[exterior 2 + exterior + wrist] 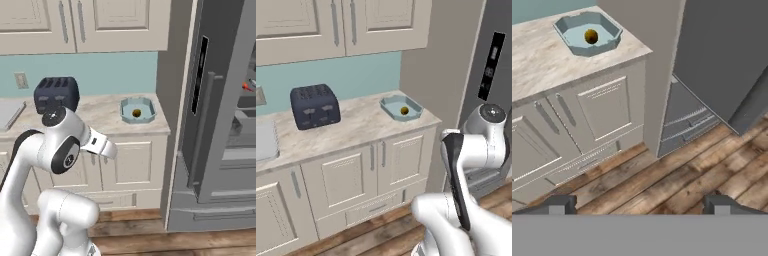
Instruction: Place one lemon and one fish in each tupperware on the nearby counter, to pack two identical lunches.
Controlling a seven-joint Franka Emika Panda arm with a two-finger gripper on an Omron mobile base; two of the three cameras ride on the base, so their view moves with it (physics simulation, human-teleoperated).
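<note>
Gripper [640, 205] hangs wide open and empty, angled toward the floor; one lemon [590, 36] sits in the blue-grey tupperware [612, 31], awaiting its fish.

The white arm [466, 200] rises from the lower right of the left base view, folded: a thick lower link runs up to a rounded joint with a grey cap [491, 113] at the top, with a dark strip down the link below it. In the right base view the same arm [50, 165] stands at lower left, its capped joint uppermost and a short white link angled down to the right. In the hand view the gripper [639, 205] is spread wide, fingertips [559, 204] far apart, nothing between them.
</note>
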